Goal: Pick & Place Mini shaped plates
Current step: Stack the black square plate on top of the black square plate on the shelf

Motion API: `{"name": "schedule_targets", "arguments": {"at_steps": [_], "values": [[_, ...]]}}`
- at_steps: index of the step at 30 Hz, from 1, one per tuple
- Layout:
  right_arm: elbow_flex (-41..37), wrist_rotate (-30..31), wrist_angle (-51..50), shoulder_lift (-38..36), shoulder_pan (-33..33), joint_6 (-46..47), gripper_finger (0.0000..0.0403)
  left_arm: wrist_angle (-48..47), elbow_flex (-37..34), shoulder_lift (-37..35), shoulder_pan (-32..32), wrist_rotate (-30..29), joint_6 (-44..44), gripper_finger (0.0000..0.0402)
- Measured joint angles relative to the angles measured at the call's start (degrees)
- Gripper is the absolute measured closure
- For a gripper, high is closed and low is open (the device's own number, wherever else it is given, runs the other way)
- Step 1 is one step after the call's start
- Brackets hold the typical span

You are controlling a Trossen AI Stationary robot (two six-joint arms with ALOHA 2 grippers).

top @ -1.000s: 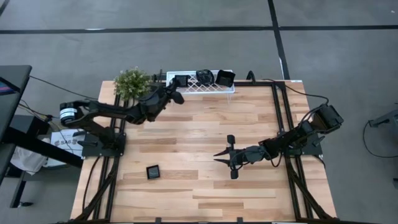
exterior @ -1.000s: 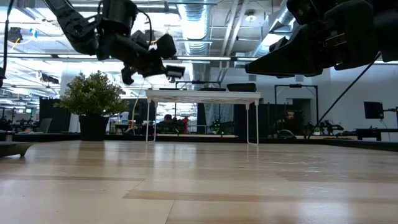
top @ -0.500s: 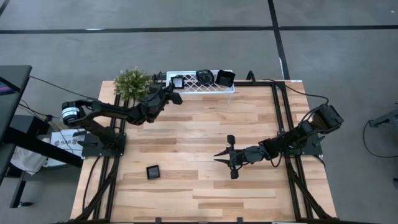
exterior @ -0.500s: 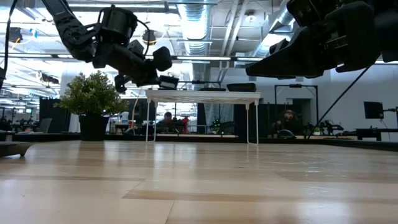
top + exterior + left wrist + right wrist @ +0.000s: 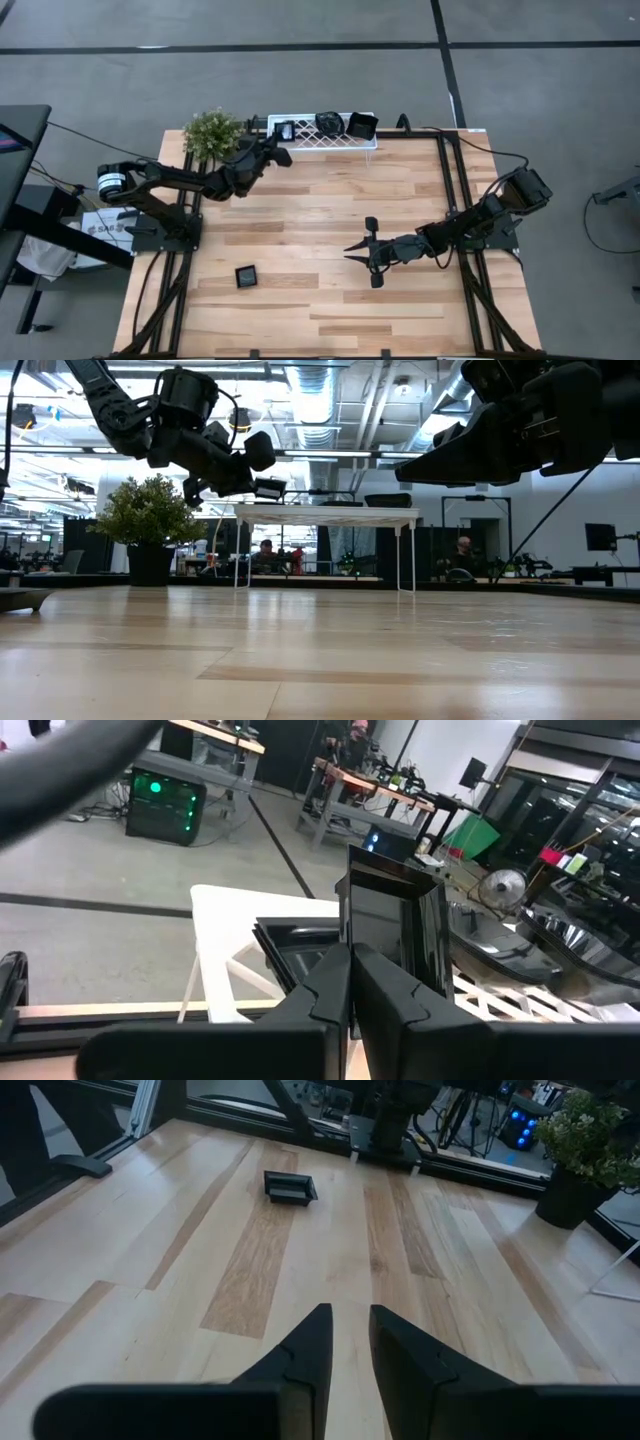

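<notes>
Your left gripper (image 5: 283, 155) hangs above the far edge of the bench (image 5: 320, 260), at the left end of the white lattice rack (image 5: 345, 143) and just beside the potted plant (image 5: 212, 132). In the left wrist view its jaws are clenched on the rim of a black square plate, the two fingertips (image 5: 335, 982) pressed together in front of the rack.

Three mini shaped plates lie flat on the rack. The square plate (image 5: 285, 130) at the left end sits directly ahead of your left gripper; in the left wrist view it lies beside the upright square plate held in the fingertips. A wavy-rimmed plate (image 5: 328, 122) lies in the middle of the row, and a second square plate (image 5: 362, 125) lies at the right end.

A fourth square plate (image 5: 246, 276) lies flat on the bench toward the near left, well apart from both arms. In the right wrist view it lies far ahead on the wood.

Your right gripper (image 5: 371, 250) is held over the middle of the bench. Its jaws stand slightly parted and grasp nothing; bare wood shows through the narrow gap between the fingers (image 5: 300, 1350).

In the low view, both arms hang above the bench surface.
</notes>
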Motion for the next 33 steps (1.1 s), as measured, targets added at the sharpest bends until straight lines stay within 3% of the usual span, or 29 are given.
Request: {"name": "schedule_targets", "arguments": {"at_steps": [28,33], "values": [[0.00,0.00,0.01,0.00,0.00,0.00,0.0338,1.19,0.02,-0.02,2.84,3.11,-0.06,0.0385],[0.00,0.00,0.02,0.00,0.00,0.00,0.0338,1.19,0.02,-0.02,3.89,6.54,-0.05,0.0385]]}}
